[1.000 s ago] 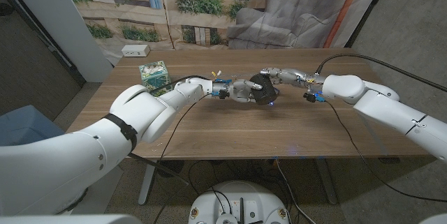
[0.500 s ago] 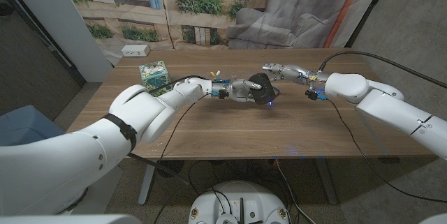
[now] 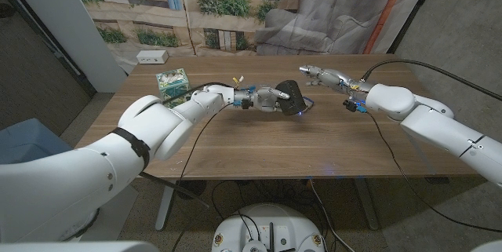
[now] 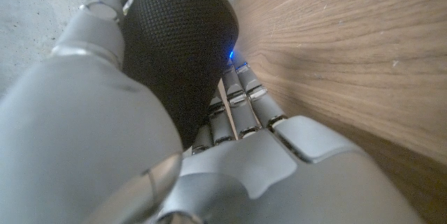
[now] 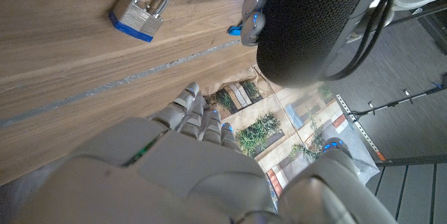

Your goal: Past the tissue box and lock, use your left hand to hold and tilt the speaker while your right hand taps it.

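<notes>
Right now my left hand (image 3: 269, 97) grips the speaker (image 3: 292, 99), fingers (image 4: 241, 105) wrapped around its dark mesh body, out over the middle of the bench (image 3: 259, 146) toward its far edge. In the left wrist view the mesh fills the space above my palm, a small blue light glowing at its side just where my fingertips press in. From the head view the speaker leans over, tilted rather than upright; I cannot tell whether its lower edge touches the wood.

My right hand (image 3: 318, 74) hangs beyond the speaker, nearer the far edge of the bench, apart from it and holding nothing. Its fingers (image 5: 199, 116) reach forward, loosely side by side and slightly separated; in the right wrist view they point toward the speaker without contact.

That same view gives me the lock (image 5: 140, 9), a silver padlock with a blue band around its base, lying flat on the wood close to the speaker with its shackle closed. The tissue box (image 3: 173, 83), green with a printed pattern, sits toward the far left corner of the bench, well apart from both hands. A small white box (image 3: 149, 56) rests at the far left edge behind it.
</notes>
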Tool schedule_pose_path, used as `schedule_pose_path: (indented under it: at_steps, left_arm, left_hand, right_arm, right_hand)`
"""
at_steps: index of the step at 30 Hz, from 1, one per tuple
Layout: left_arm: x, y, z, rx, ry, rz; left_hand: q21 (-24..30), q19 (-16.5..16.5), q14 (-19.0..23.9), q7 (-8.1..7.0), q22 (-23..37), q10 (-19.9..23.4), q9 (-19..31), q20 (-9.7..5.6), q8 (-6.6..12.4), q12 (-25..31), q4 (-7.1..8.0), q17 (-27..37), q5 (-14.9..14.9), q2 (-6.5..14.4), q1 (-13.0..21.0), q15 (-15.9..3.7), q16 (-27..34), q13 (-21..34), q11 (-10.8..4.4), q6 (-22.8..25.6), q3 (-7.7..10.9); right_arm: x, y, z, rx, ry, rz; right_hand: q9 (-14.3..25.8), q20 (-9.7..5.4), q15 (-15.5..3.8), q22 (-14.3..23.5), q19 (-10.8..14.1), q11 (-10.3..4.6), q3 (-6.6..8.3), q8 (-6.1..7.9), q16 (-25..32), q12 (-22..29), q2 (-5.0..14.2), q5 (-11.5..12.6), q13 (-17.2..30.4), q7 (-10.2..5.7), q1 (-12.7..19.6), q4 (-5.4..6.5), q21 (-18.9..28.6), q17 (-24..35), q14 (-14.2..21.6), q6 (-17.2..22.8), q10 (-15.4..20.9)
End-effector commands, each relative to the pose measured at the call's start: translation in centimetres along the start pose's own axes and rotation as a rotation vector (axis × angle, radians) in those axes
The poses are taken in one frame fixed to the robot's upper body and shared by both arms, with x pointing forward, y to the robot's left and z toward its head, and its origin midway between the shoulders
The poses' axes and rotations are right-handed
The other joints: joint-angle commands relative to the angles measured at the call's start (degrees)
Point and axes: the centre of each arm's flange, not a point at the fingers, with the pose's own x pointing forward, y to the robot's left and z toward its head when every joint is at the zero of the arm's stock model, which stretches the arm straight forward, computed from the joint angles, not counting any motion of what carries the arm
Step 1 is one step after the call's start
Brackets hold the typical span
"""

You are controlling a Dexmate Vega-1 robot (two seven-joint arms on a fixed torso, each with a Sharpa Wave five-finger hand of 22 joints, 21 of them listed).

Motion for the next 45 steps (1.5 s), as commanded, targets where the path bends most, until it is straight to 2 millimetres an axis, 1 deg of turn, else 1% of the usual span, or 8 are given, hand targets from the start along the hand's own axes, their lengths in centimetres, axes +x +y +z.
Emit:
schedule_pose_path:
  at_steps: [1, 12, 18, 29, 31, 39, 42, 45]
  left_arm:
    - [-1.1, 0.0, 0.9, 0.1, 0.004, 0.0]
    - [-2.6, 0.4, 2.4, 0.295, 0.066, 0.075]
    - [-3.5, 0.8, 3.3, 0.375, 0.067, 0.15]
    - [-3.9, 0.5, 3.8, 0.529, 0.105, 0.222]
    - [-4.0, 0.4, 3.8, 0.555, 0.103, 0.239]
    - [-4.3, 0.0, 3.8, 0.631, 0.123, 0.282]
    - [-4.5, -0.1, 4.0, 0.679, 0.148, 0.293]
    - [-4.9, -0.1, 4.2, 0.72, 0.157, 0.323]
  left_hand:
    - [0.32, 0.14, 7.07, -4.0, 0.23, 15.2, 0.2, -6.02, 2.4, -0.15, 1.84, 2.14, 0.08, 15.68, 2.66, -14.98, 0.0, 8.1, -10.3, 17.42, 2.24]
    - [0.44, 0.16, 7.14, -3.95, 0.24, 14.94, 0.21, -5.96, 2.12, -0.37, 1.81, 2.44, 0.06, 15.72, 2.92, -14.95, 0.02, 8.38, -10.23, 17.43, 2.2]
    - [0.48, 0.14, 6.97, -3.91, 0.24, 14.85, 0.22, -5.91, 1.9, -0.55, 1.86, 2.53, 0.05, 15.71, 2.95, -14.85, -0.09, 8.37, -10.23, 17.18, 2.16]
    - [0.33, -0.47, 6.48, -4.17, 0.23, 15.16, 0.24, -5.53, 1.69, -0.79, 2.04, 2.45, 0.05, 15.67, 2.66, -14.73, -0.59, 8.17, -10.45, 17.3, 2.14]
    - [0.25, -0.77, 5.81, -4.56, 0.23, 15.26, 0.25, -5.13, 1.64, -0.97, 2.03, 2.32, 0.06, 15.53, 2.57, -14.71, -1.05, 7.99, -10.62, 17.41, 2.14]
    - [-0.48, -2.8, 2.61, -5.18, 0.23, 15.75, 0.28, -4.34, 1.57, -1.33, 2.42, 1.84, 0.01, 15.11, 1.44, -14.08, -2.88, 7.81, -11.2, 17.95, 1.91]
    - [-0.82, -3.65, 0.51, -5.27, 0.19, 15.87, 0.28, -3.99, 1.49, -1.51, 2.58, 1.45, 0.03, 15.0, 0.84, -13.72, -4.02, 7.9, -11.46, 18.05, 1.89]
    - [-0.99, -4.02, -0.58, -5.4, 0.14, 15.8, 0.29, -3.71, 1.4, -1.86, 2.55, 0.86, 0.07, 14.81, 0.48, -13.53, -4.85, 7.76, -11.67, 18.08, 1.99]
  right_arm:
    - [-0.1, 0.0, -1.5, 0.088, -0.026, -0.115]
    - [-0.3, 0.3, -2.6, 0.119, -0.029, -0.2]
    - [-0.2, 0.7, -3.4, 0.182, -0.057, -0.25]
    - [0.2, 1.1, -4.9, 0.289, -0.07, -0.291]
    - [0.3, 1.2, -5.1, 0.296, -0.071, -0.293]
    - [0.6, 1.3, -5.7, 0.323, -0.065, -0.309]
    - [0.8, 1.3, -5.9, 0.322, -0.063, -0.314]
    - [0.8, 1.4, -6.0, 0.321, -0.058, -0.316]
  right_hand:
    - [0.1, 0.07, -0.07, 0.12, 0.71, -0.11, -0.12, 0.33, 0.47, 0.42, 0.56, 0.34, 0.12, -0.16, 0.11, -0.08, 0.16, 0.11, 0.33, 0.6, 0.42]
    - [0.08, 0.03, -0.21, 0.12, 0.81, -0.06, -0.05, 0.36, 0.45, 0.42, 0.99, 0.62, 0.11, -0.24, 0.24, -0.08, 0.12, 0.06, 0.5, 1.18, 0.79]
    - [0.06, -0.19, -0.38, 0.11, 1.01, 0.04, -0.04, 0.38, 0.45, 0.5, 1.07, 0.79, 0.1, -0.27, 0.47, -0.23, 0.14, -0.02, 0.74, 1.66, 1.27]
    - [0.05, -0.28, -0.33, 0.11, 1.16, 0.15, -0.15, 0.33, 0.49, 0.49, 1.27, 0.91, 0.1, 0.01, 0.26, -0.11, 0.13, -0.02, 0.97, 2.04, 1.61]
    - [0.05, -0.3, -0.3, 0.12, 1.2, 0.2, -0.17, 0.31, 0.49, 0.5, 1.29, 0.92, 0.1, 0.02, 0.22, -0.09, 0.14, -0.02, 1.0, 2.05, 1.66]
    - [0.04, -0.4, -0.34, 0.12, 1.28, 0.25, -0.24, 0.2, 0.51, 0.45, 1.43, 0.99, 0.09, -0.05, 0.06, 0.01, 0.13, 0.0, 1.11, 2.08, 1.75]
    - [0.04, -0.4, -0.34, 0.12, 1.3, 0.26, -0.27, 0.17, 0.5, 0.44, 1.44, 1.01, 0.09, -0.05, 0.02, 0.01, 0.13, -0.01, 1.13, 2.12, 1.79]
    - [0.04, -0.41, -0.33, 0.12, 1.31, 0.25, -0.33, 0.14, 0.48, 0.42, 1.38, 1.03, 0.09, -0.06, 0.0, 0.0, 0.12, -0.01, 1.12, 2.12, 1.8]
